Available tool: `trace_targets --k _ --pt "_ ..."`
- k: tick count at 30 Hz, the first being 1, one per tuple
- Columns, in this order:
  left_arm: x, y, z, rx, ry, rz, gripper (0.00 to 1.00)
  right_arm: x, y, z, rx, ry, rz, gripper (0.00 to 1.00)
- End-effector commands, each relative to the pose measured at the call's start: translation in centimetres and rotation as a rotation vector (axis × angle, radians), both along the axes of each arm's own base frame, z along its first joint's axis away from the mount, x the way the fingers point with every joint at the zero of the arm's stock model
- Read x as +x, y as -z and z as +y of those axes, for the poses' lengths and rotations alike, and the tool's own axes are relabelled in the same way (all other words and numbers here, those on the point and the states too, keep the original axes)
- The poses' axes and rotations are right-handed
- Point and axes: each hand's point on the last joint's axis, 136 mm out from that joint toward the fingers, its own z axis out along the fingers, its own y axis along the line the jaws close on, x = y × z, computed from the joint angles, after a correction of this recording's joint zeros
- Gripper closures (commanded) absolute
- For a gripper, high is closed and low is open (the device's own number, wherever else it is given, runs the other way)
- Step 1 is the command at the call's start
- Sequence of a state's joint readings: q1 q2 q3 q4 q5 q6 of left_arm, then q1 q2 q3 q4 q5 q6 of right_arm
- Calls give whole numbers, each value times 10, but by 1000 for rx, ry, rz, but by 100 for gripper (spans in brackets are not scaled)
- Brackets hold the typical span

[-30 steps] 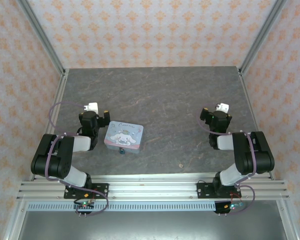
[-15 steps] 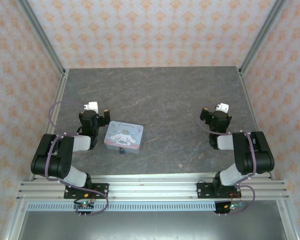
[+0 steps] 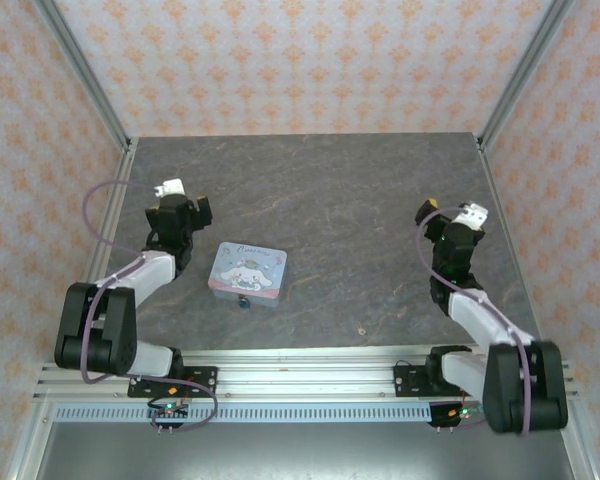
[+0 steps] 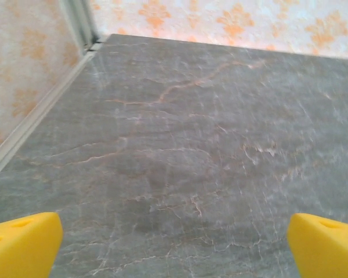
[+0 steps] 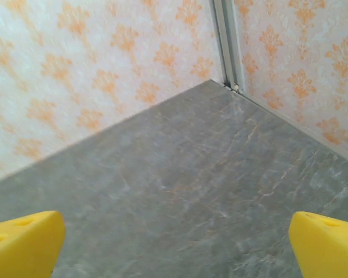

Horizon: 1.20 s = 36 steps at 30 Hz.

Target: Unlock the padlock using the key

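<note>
Both arms swung outward since prev frame. L gripper (image 4: 174,248) & R gripper (image 5: 174,248): jaws wide, empty. Padlock (image 3: 243,300) beside tin (image 3: 248,270).

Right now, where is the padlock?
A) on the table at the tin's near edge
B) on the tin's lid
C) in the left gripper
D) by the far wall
A: in the top view the padlock lies on the table at the near edge of the cartoon-dog tin.

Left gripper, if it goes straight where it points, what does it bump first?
Probably the bare table; nothing lies ahead of the open left gripper. Beyond is the wallpapered wall, though depth is unclear.
</note>
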<state>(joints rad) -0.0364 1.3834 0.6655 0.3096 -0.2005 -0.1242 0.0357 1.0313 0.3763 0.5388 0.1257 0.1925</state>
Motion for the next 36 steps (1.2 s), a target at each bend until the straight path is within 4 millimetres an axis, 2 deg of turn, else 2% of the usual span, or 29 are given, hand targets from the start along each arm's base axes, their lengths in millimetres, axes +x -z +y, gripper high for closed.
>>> trace_targets --k 1,5,9,15,18,23,30,34,36 --pt "-33 7 21 -77 -188 134 0 -18 16 20 252 -72 2 1" --pt "-47 2 0 -257 -176 234 0 -25 23 46 386 -186 73 1" --pt "-63 17 -26 -400 -129 351 0 -30 50 69 481 -252 269 1" --pt "-82 35 -47 -497 -99 382 0 -32 85 85 493 -255 479 1" --pt "-88 40 -58 -526 -63 387 0 -29 94 97 471 -270 540 1" --pt "-94 43 -83 -549 14 387 0 -20 99 118 390 -293 613 1" --pt "-101 57 -98 -576 57 396 0 -7 104 149 163 -323 761 1" --pt "-103 62 -106 -604 86 396 0 1 106 154 -43 -272 865 1" --pt "-103 62 -111 -619 104 390 0 9 97 148 -129 -197 853 1"
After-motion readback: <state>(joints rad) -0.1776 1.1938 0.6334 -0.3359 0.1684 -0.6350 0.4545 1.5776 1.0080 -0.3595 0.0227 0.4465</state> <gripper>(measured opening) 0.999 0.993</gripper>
